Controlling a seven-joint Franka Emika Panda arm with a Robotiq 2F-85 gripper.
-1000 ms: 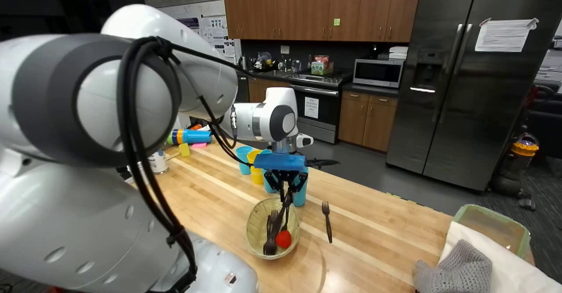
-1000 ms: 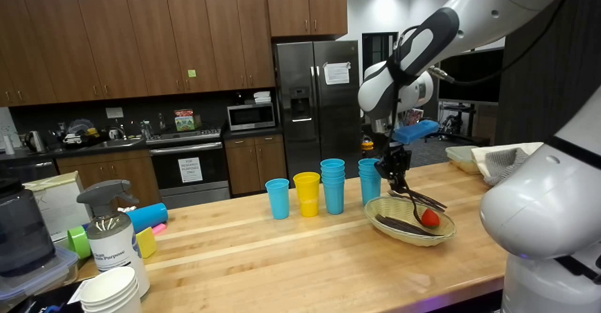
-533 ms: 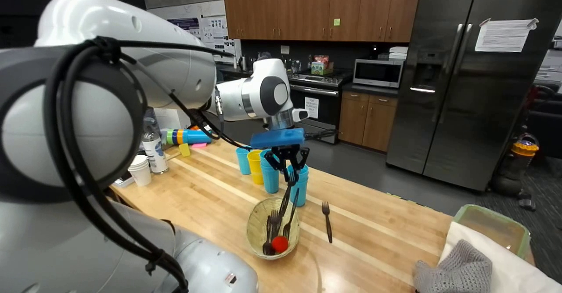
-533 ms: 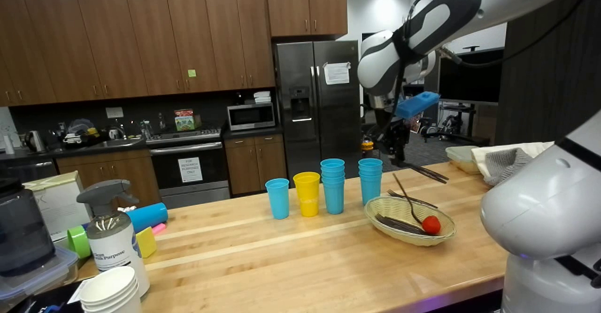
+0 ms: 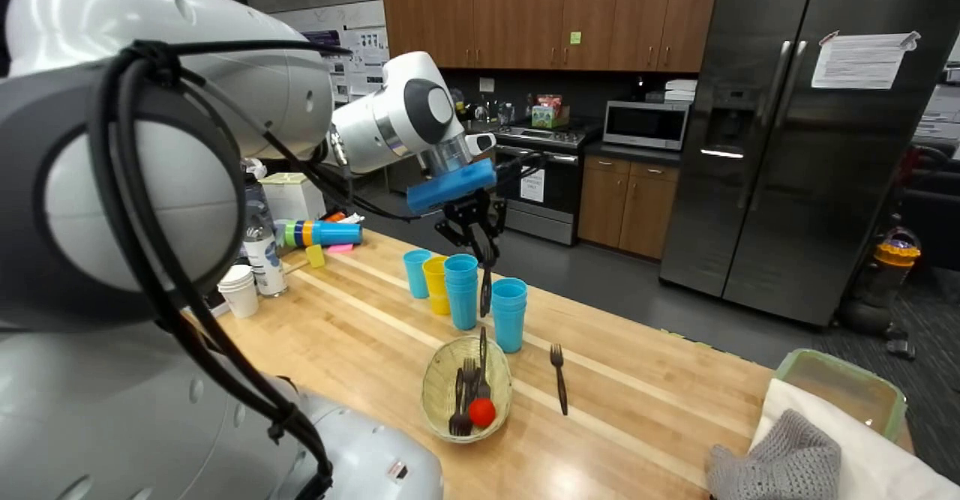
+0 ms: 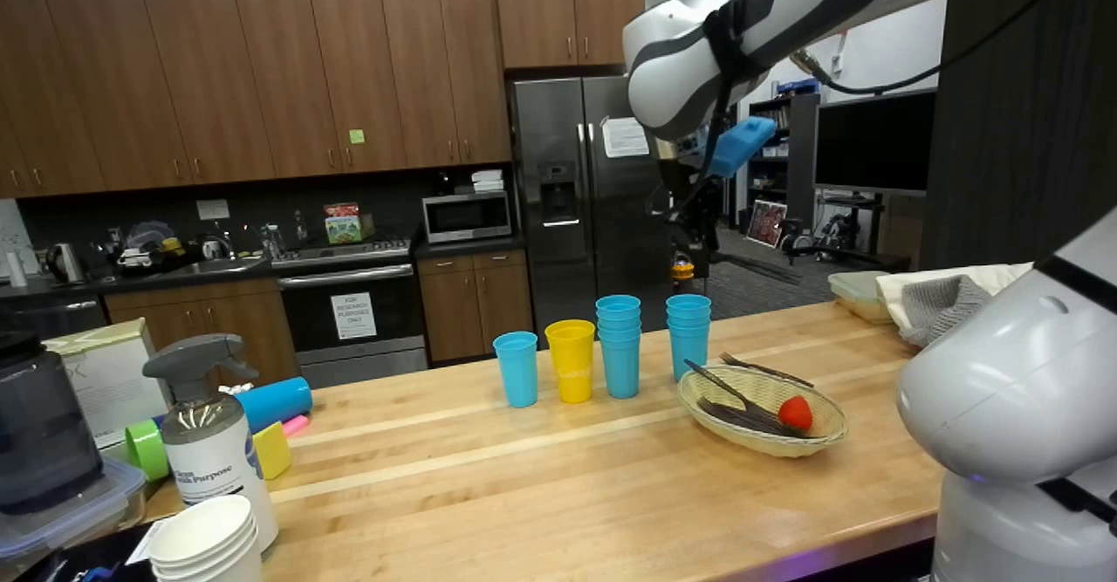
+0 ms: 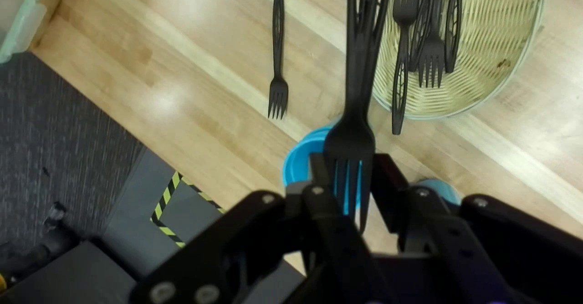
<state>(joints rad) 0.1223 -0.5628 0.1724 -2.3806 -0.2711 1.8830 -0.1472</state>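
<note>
Tool (image 7: 351, 172) is rising, grasping black forks (image 7: 356, 108), basket (image 7: 494, 62) lying at one o'clock (wrist view); lifting is seemingly underway, next requiring steadiness.

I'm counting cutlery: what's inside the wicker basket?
The wicker basket holds several overlapping black forks, one reaching past its edge, and a round red object. Whatever lies directly beneath them is covered, so the exact count is unclear.

In an exterior view you see sharp highlights on the arm (image 5: 135, 13); in the wrist view, glare whitens your tabletop (image 7: 159, 99), the gripper (image 7: 351, 176) blurs, and the carpet (image 7: 59, 126) looks dim.
</note>
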